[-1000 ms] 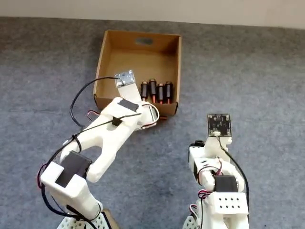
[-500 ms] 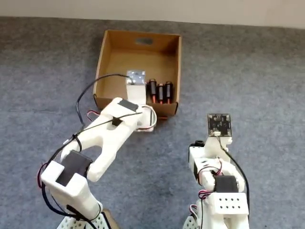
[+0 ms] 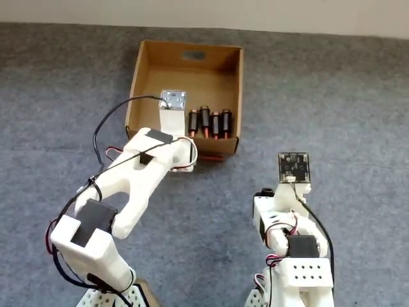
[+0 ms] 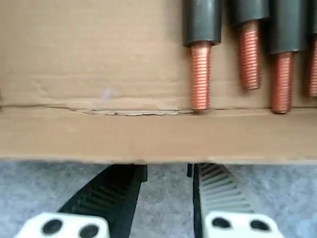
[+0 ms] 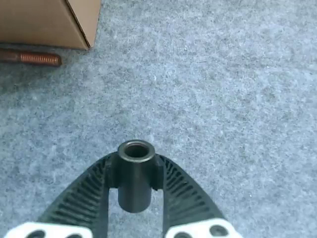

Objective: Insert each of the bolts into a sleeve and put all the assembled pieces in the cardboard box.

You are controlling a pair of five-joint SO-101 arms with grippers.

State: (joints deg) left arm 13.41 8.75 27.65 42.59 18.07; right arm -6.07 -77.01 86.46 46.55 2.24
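- Cardboard box (image 3: 142,77) sits at the far side, just left of centre, on the grey carpet (image 3: 339,96). Four assembled pieces (image 3: 209,123) lie side by side against its near wall, towards the right, so that share of the task looks done.
- Right gripper (image 5: 134,168) clamps a dark sleeve (image 5: 134,191) upright, open end up, near right and well apart from the box, likely offering the hole for a bolt.
- One loose bolt (image 5: 30,58) lies on the carpet just beside the box's near wall.
- Left gripper (image 4: 166,198) hangs empty just outside that wall, fingers partly apart, probably placed to fetch the bolt.
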